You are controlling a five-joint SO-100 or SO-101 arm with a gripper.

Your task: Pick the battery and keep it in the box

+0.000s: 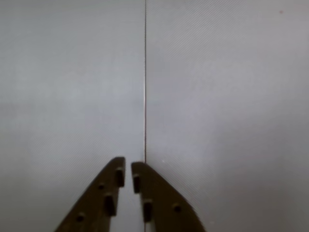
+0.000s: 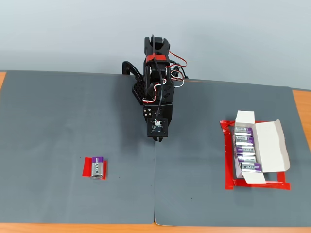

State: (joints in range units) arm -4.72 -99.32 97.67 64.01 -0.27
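Observation:
In the fixed view a silver battery [image 2: 97, 167] with a purple end lies on a red tape patch at the lower left of the grey mat. The white box [image 2: 278, 143] stands open at the right inside a red tape frame, with several alike batteries [image 2: 246, 149] in it. My gripper [image 2: 157, 139] hangs near the mat's middle, far from both. In the wrist view the gripper [image 1: 128, 175] is shut and empty, its brown fingertips almost touching above the mat seam. The battery and box are out of the wrist view.
Two grey mats [image 2: 58, 121] meet at a seam [image 1: 145, 82] running down the middle. The orange table edge [image 2: 301, 104] shows at the right and bottom. The arm's black base [image 2: 155, 68] stands at the back centre.

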